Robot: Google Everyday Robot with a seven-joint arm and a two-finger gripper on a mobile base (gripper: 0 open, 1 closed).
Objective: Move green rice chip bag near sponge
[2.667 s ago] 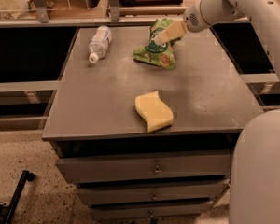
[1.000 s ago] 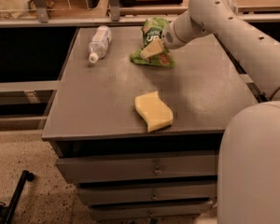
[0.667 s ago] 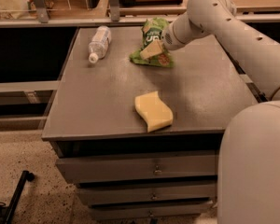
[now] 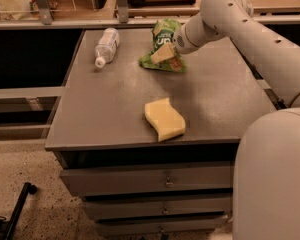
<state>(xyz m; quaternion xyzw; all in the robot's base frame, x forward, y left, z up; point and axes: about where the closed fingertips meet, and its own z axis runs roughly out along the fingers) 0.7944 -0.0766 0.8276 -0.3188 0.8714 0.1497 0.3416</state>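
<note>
I have the end effector point(image 4: 163, 54) down on the green rice chip bag point(image 4: 165, 34) at the far middle of the bench point(image 4: 105, 109), with the arm point(image 4: 240, 29) reaching in from the right. It sits right against the front of the bag, about halfway up, but I cannot tell whether it is spread around the foil or already pinching it. The bag stands crumpled and roughly upright, its lower edge on the bench. The sponge point(image 4: 164, 119) lies flat near the front edge, almost straight toward me from the bag and well apart from it. A clear plastic bottle point(image 4: 106, 45) lies on its side at the far left, out of the way.

I judge this to be the grasping step, with the carry not yet done. Next I need a slight lift of the bag so the foil does not drag, then a pull toward the near edge. I should set it down just beside the sponge without knocking the sponge off the bench.
</note>
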